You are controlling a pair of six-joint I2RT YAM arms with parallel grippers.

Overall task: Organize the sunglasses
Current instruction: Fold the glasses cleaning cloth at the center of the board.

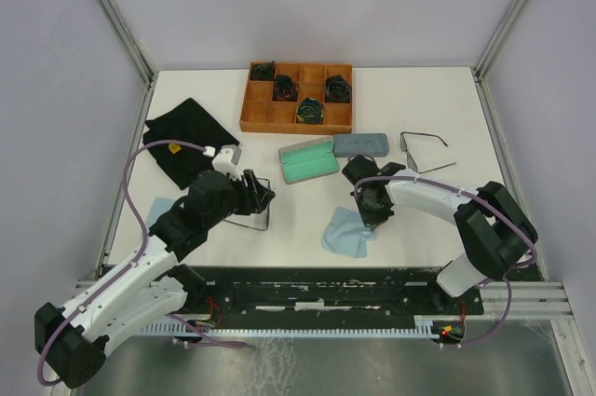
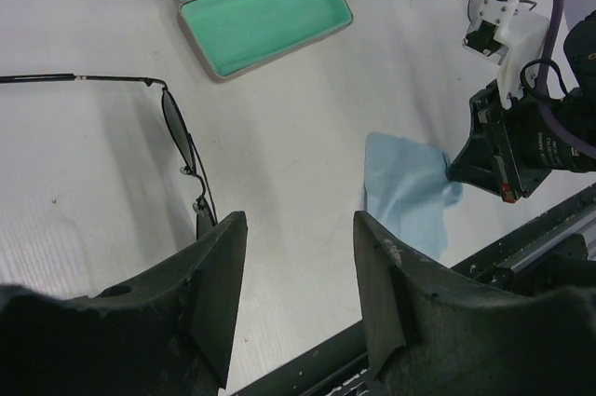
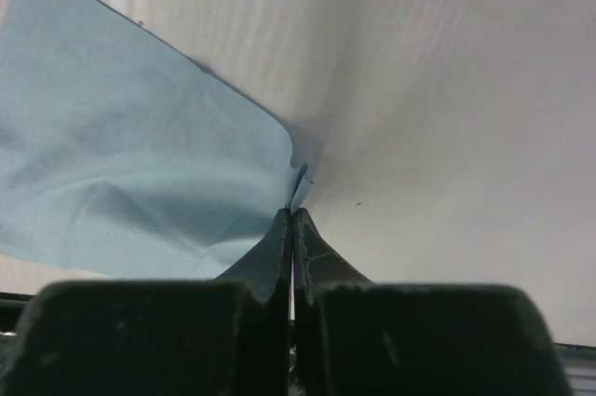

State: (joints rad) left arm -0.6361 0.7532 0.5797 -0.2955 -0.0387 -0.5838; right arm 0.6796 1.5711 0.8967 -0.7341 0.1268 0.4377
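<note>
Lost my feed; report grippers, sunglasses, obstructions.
Left gripper open, beside near sunglasses. Right gripper shut on blue cloth corner. Other sunglasses untouched, far right. Open case unobstructed.

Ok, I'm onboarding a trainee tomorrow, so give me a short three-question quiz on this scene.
1. True or false: the right gripper pinches a corner of the blue cloth.
2. The open case is lined in: A red, B green, C yellow?
3. Fill in: the jaws of the left gripper stand ____.
Key: 1 true; 2 B; 3 open.
</note>
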